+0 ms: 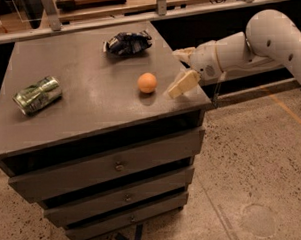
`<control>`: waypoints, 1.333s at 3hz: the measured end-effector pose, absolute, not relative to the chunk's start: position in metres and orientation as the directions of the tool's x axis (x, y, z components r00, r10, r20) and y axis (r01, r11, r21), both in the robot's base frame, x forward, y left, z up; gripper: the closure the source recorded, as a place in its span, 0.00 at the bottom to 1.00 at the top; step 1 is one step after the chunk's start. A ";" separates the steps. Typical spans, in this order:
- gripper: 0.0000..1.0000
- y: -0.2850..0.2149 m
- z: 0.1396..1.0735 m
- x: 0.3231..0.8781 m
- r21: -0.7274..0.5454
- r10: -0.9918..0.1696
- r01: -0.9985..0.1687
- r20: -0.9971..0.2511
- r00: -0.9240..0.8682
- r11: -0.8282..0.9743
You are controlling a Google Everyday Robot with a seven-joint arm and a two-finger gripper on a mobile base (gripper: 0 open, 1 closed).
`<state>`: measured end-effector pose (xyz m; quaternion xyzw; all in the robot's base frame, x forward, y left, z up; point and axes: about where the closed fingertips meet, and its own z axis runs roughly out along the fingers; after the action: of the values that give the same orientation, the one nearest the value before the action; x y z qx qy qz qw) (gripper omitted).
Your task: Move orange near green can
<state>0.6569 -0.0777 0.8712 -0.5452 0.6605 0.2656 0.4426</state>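
The orange [147,82] sits on the grey drawer cabinet's top [90,109], right of centre. The green can [37,95] lies on its side near the left edge, far from the orange. My gripper [181,69] reaches in from the right on a white arm, just right of the orange and not touching it. It is open, with one pale finger [183,83] near the cabinet's right edge and the other [183,53] further back. It holds nothing.
A dark blue-black crumpled snack bag [127,43] lies at the back of the top, behind the orange. The cabinet has several drawers below. A rail and shelf run along the back. Speckled floor lies to the right.
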 end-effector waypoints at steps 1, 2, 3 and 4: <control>0.00 -0.060 0.862 0.666 -0.115 -0.459 -0.967 -0.889 -0.002 0.228; 0.00 -0.043 0.858 0.674 -0.109 -0.431 -0.974 -0.902 0.013 0.200; 0.00 -0.030 0.853 0.677 -0.104 -0.424 -0.980 -0.905 0.021 0.172; 0.00 -0.024 0.847 0.675 -0.082 -0.404 -0.987 -0.914 0.020 0.136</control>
<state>0.6748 -0.0235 0.8467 -0.5658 0.6148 0.3343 0.4360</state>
